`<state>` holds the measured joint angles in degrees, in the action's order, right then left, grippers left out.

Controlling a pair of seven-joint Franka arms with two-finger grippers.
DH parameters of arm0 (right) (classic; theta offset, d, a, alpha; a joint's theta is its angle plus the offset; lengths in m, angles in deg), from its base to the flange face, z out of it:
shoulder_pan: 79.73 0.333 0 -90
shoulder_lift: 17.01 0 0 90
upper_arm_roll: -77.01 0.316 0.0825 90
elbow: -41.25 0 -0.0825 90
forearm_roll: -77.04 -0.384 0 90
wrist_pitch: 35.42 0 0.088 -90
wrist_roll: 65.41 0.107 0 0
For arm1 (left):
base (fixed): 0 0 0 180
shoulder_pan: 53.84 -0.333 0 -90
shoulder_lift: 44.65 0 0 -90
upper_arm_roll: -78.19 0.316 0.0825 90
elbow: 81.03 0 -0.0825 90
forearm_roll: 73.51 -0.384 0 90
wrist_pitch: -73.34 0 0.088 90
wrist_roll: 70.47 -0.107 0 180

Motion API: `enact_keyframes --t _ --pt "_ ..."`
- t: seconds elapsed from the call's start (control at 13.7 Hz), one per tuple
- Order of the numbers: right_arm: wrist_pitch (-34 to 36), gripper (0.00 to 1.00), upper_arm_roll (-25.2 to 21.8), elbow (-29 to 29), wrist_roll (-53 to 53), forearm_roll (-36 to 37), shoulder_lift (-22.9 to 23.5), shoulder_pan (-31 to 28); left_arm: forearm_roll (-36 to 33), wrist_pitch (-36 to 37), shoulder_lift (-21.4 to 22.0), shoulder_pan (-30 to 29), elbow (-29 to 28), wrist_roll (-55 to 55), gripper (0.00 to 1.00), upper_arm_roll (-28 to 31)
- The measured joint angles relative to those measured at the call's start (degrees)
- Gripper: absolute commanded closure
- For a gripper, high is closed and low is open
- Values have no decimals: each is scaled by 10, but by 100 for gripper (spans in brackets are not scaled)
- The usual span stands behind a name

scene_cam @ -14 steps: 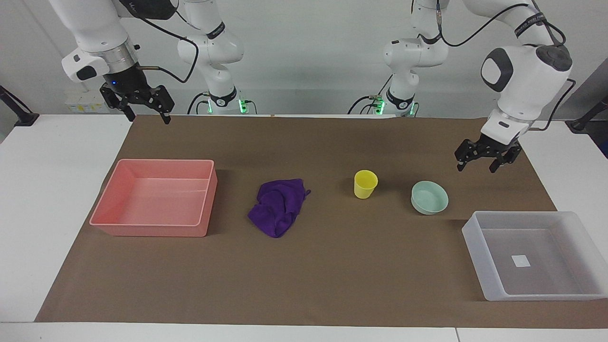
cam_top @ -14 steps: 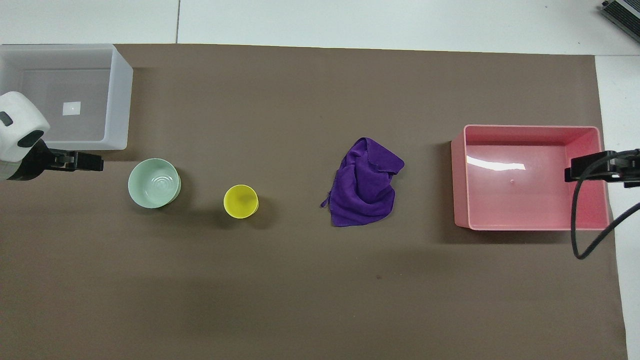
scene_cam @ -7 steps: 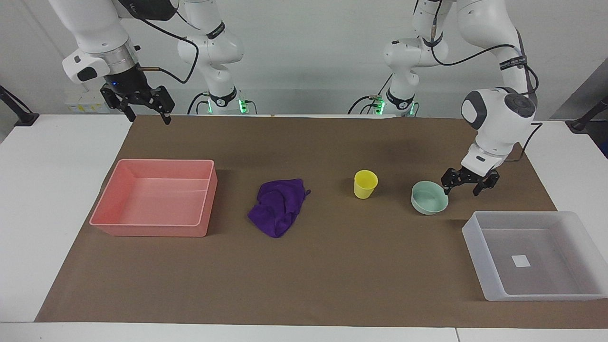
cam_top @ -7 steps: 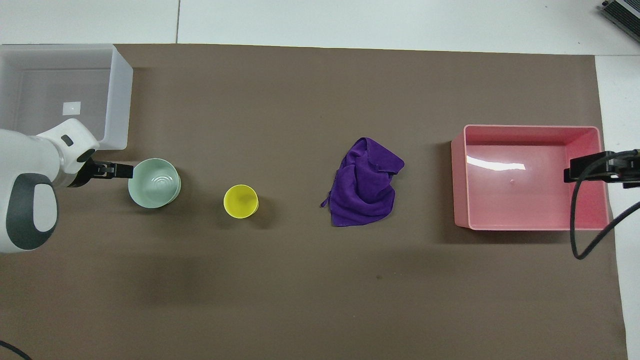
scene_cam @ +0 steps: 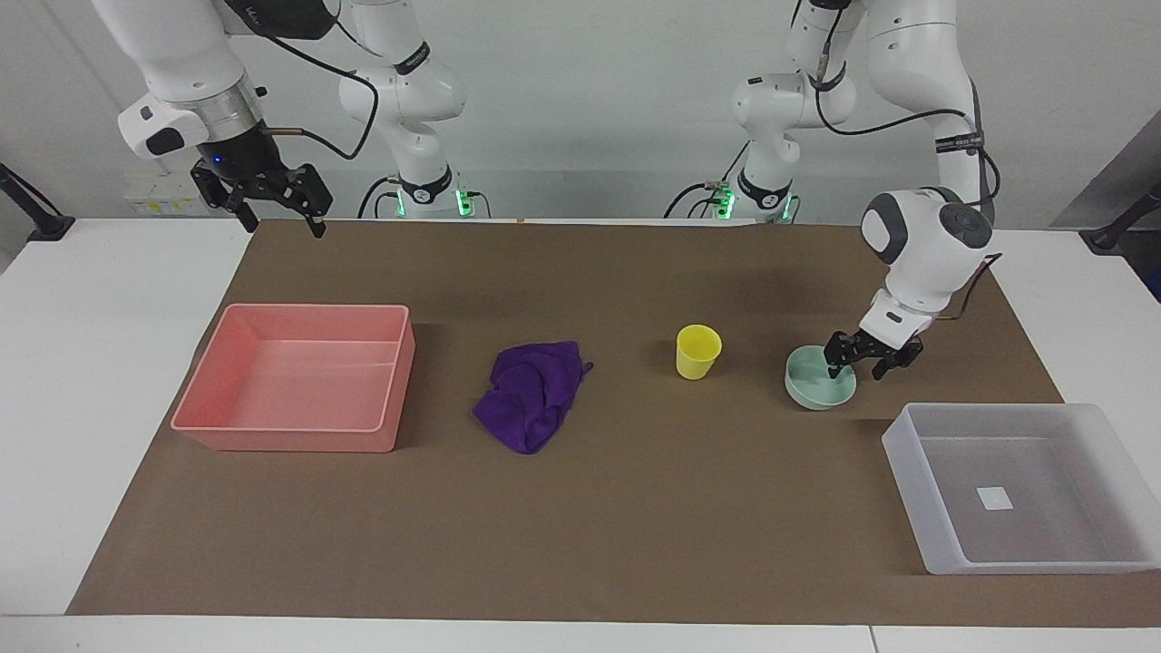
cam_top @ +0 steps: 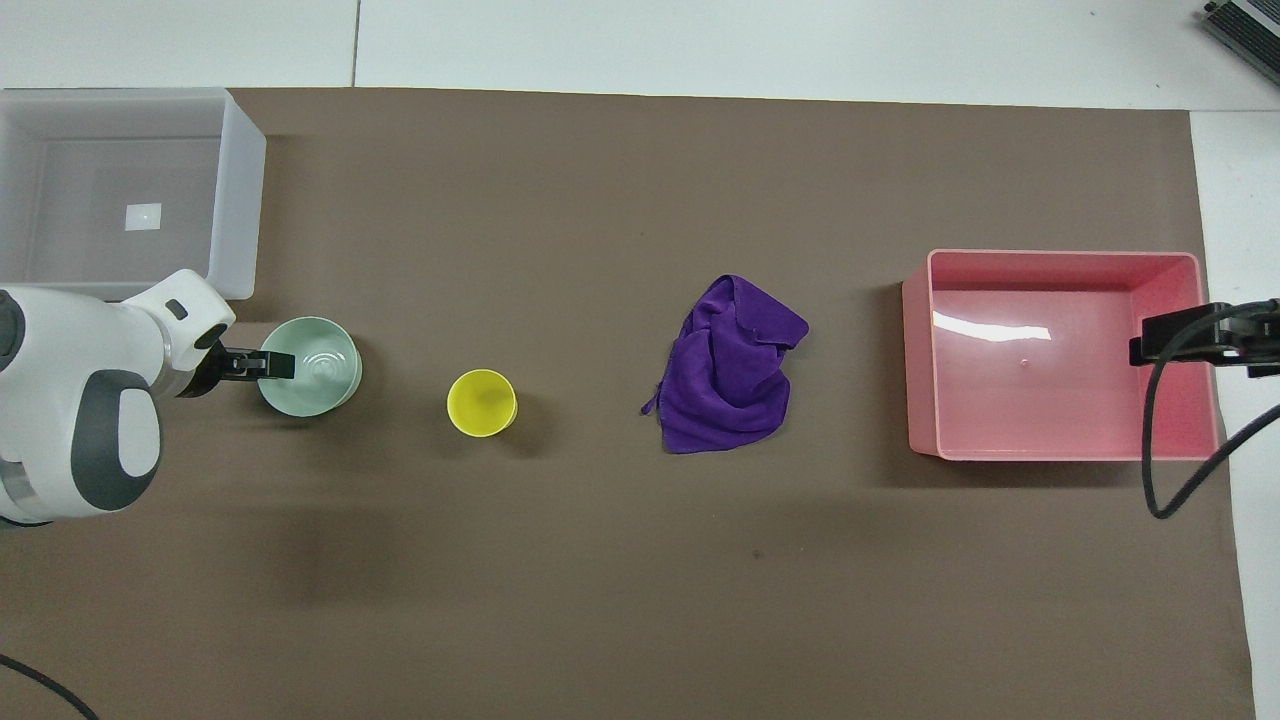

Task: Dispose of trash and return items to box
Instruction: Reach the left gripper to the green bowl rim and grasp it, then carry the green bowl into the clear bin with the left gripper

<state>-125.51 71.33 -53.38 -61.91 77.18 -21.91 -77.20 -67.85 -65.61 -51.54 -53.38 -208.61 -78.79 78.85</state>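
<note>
A mint-green bowl [scene_cam: 810, 387] [cam_top: 322, 378] sits on the brown mat near the left arm's end. My left gripper [scene_cam: 855, 372] [cam_top: 263, 366] is down at its rim, still open, one finger inside the bowl and the other outside. A yellow cup [scene_cam: 697, 352] [cam_top: 482, 403] stands upright beside the bowl, toward the mat's middle. The purple cloth [scene_cam: 531, 394] [cam_top: 730, 365] lies bunched at mid-mat. The translucent box [scene_cam: 914, 453] [cam_top: 236, 200] holds nothing and lies farther from the robots than the bowl. My right gripper [scene_cam: 281, 225] [cam_top: 1150, 349] waits open, up in the air.
A pink tray [scene_cam: 290, 442] [cam_top: 1060, 257] with nothing in it lies at the right arm's end of the mat, beside the cloth. The right gripper hangs over that tray's outer edge, with a black cable [cam_top: 1160, 440] looping below it.
My left arm has come down from above the bowl and set its fingers astride the bowl's rim, which they have begun to narrow on. The right arm, cup, cloth and trays have not moved.
</note>
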Motion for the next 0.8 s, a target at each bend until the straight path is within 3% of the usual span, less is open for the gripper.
enact_keyframes --t 0.15,0.22,0.29,0.59,0.8 --pt "0 0 0 0 0 0 0 0 3 0 -1 0 -2 0 75 -1" --pt "0 0 0 0 0 0 0 0 3 0 -1 0 -2 0 93 -1" --pt "0 0 0 0 0 0 0 0 3 0 -1 0 -2 0 100 -1" --pt "0 0 0 0 0 0 0 0 8 8 5 0 11 0 100 -1" --pt "0 0 -1 0 0 0 0 0 8 64 18 -3 65 0 100 6"
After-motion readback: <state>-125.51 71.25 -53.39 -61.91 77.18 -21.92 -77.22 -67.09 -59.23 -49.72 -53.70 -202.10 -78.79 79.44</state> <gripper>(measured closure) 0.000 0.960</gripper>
